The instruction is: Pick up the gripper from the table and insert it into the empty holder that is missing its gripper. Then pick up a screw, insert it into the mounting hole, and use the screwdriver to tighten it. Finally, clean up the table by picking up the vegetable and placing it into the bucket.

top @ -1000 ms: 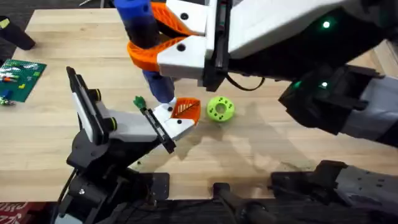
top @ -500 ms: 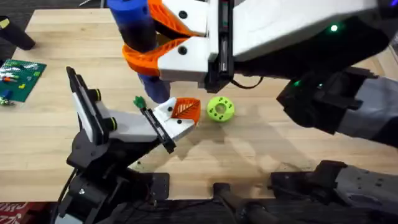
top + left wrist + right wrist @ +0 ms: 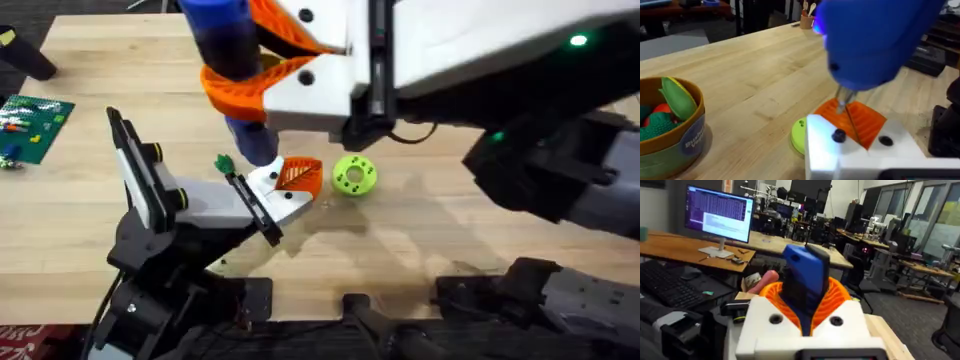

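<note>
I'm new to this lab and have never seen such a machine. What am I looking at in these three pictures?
Two robot arms work at a wooden table. One picture looks down from above; the other two come from cameras on each arm's wrist. The right end effector grips the blue screwdriver upright, its tip down at the small orange gripper, which sits in the white holder on the left arm. Beside them lies a green disc. The left wrist view also shows a bucket holding toy vegetables.
</note>
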{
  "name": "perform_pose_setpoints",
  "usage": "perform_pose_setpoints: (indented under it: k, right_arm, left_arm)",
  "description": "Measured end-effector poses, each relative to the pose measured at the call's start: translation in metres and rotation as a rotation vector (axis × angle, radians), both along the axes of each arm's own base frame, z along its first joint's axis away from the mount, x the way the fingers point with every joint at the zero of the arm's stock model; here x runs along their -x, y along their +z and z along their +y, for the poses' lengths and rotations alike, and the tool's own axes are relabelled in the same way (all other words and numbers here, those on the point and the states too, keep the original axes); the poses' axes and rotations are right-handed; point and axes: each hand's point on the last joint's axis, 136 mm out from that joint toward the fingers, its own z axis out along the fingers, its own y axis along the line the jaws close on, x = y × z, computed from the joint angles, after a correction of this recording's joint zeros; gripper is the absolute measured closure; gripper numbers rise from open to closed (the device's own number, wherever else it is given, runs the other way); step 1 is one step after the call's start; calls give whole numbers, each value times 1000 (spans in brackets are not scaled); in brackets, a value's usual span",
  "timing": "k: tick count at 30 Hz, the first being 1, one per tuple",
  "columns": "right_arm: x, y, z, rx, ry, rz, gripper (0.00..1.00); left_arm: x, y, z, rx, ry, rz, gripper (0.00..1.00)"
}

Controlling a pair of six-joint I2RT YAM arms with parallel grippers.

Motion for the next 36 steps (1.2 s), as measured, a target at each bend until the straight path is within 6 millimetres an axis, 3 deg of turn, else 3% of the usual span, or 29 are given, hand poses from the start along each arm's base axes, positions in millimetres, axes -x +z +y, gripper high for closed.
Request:
perform_pose_setpoints:
  k: [7,36]
  right_arm:
    - [9,9,-9,-2,-1,-1,931]
    - [-1,-11,0,55,-17,17,931]
  left_arm:
    - [0,0,0,0,0,0,992]
    - [0,0,0,0,0,0,992]
